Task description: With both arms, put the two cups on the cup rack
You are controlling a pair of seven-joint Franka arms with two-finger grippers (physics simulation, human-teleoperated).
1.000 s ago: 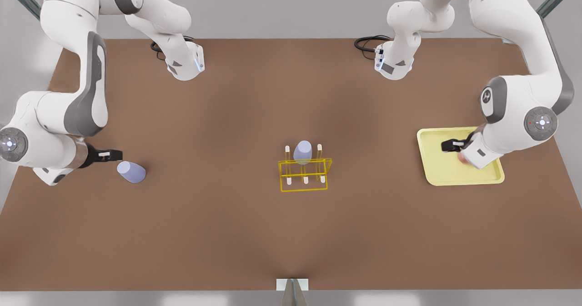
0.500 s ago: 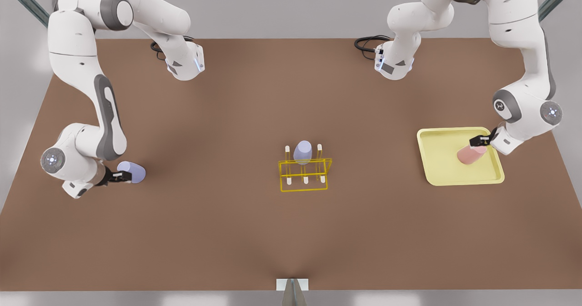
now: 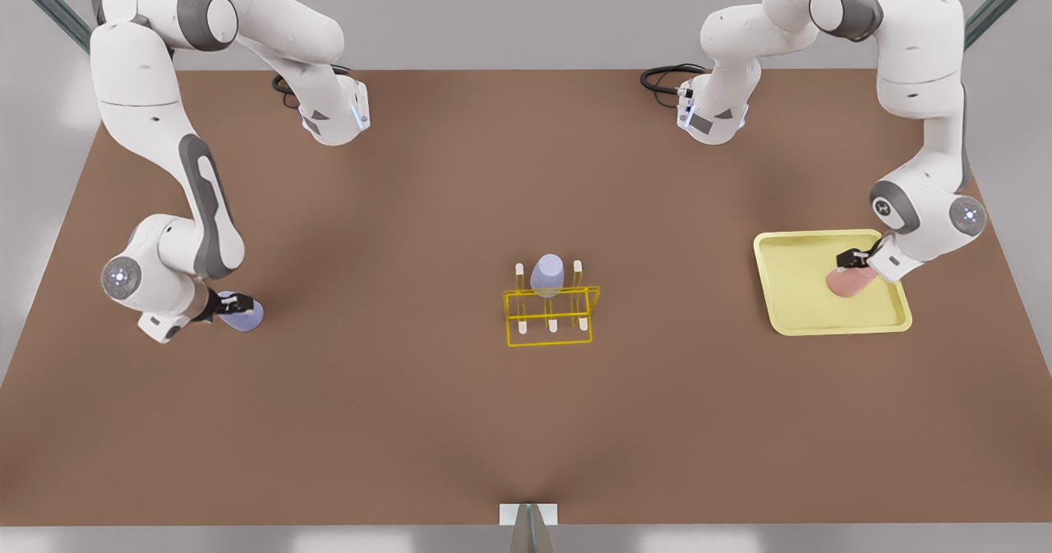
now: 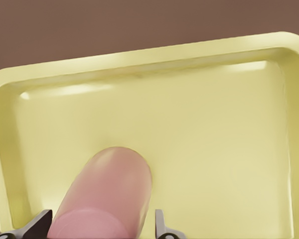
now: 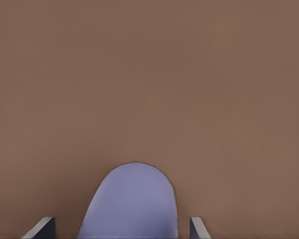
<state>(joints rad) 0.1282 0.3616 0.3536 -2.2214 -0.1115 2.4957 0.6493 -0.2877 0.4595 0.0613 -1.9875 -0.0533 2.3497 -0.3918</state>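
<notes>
The salmon pink cup (image 3: pixel 851 283) (image 4: pixel 107 194) stands upside down in the pale yellow tray (image 3: pixel 793 290) at the front view's right. My left gripper (image 3: pixel 855 259) (image 4: pixel 100 221) is open, its fingers straddling the cup's end. Over at the front view's left, the lavender-blue cup (image 3: pixel 246 316) (image 5: pixel 132 204) stands on the brown table. My right gripper (image 3: pixel 233 301) (image 5: pixel 120 224) is open around it, with a gap on each side. The yellow wire cup rack (image 3: pixel 549 316) stands mid-table.
A look-alike lavender cup (image 3: pixel 547 275) sits upside down on a back peg of the rack. The tray's raised rim (image 4: pixel 139 57) surrounds the pink cup. Both arm bases stand at the table's far edge. Open brown table lies between the rack and each cup.
Both arms have come down and in toward their cups. The left gripper now straddles the pink cup, the right gripper the lavender-blue one. Neither cup has moved.
</notes>
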